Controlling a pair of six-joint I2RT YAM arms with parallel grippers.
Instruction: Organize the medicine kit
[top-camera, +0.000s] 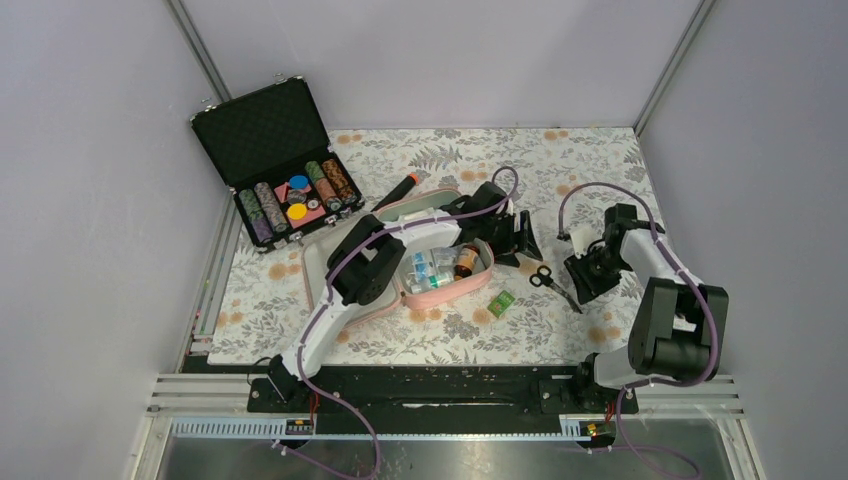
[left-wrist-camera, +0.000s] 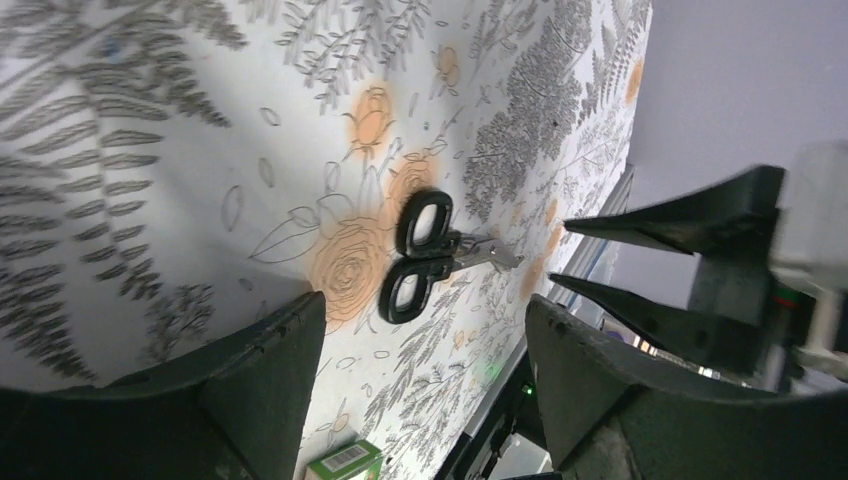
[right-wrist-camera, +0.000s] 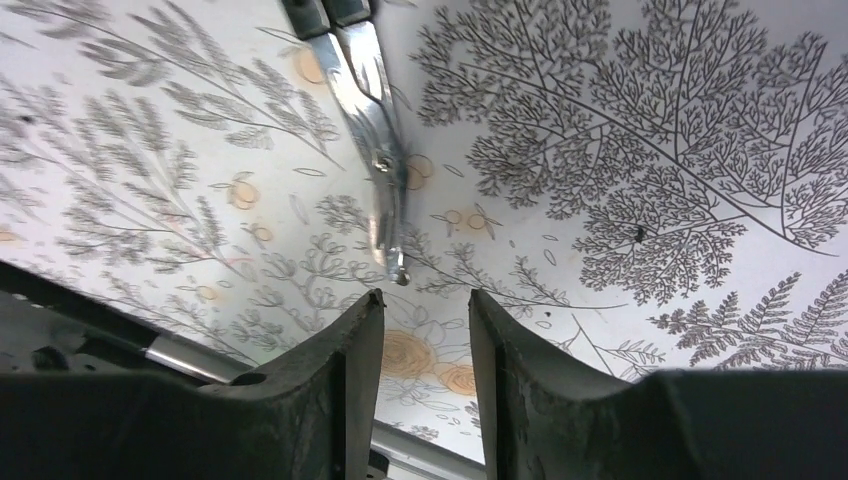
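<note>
Right of medicine kit: scissors, free floral table around.
Left gripper: spread, just beside medicine kit.
Right gripper: narrowly parted, empty.

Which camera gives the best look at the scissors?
The left wrist view: the scissors appear whole and close, black handles and blades. The top external view shows them whole but tiny; the right wrist view catches only the metal blades.

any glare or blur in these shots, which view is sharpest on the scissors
Top external: even soft light, faint shadows, scissors small but crisp. Left wrist: scissors handles sharpest, its own jaws dark and soft up close. Right wrist: glare on the steel blades, tablecloth print sharp.
</note>
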